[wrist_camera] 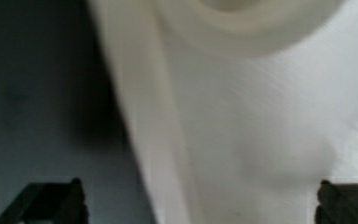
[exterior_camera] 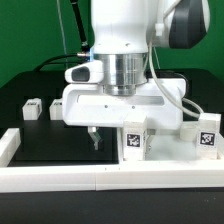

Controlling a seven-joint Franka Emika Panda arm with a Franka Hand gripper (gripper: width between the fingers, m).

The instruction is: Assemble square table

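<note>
Fingers (wrist_camera: 51,203) stand wide apart, clamped on nothing. The wrist view looks between them onto the square table's white slab (wrist_camera: 229,120), close and blurred, with a round socket (wrist_camera: 247,15) showing in it and a strip of dark counter (wrist_camera: 25,100) along one edge. In the exterior view the arm (exterior_camera: 125,30) hangs over the middle of the counter. Two tagged legs (exterior_camera: 135,143) stand near the front rail (exterior_camera: 100,182) toward the exterior view's right, and two more sit farther back on its left.
</note>
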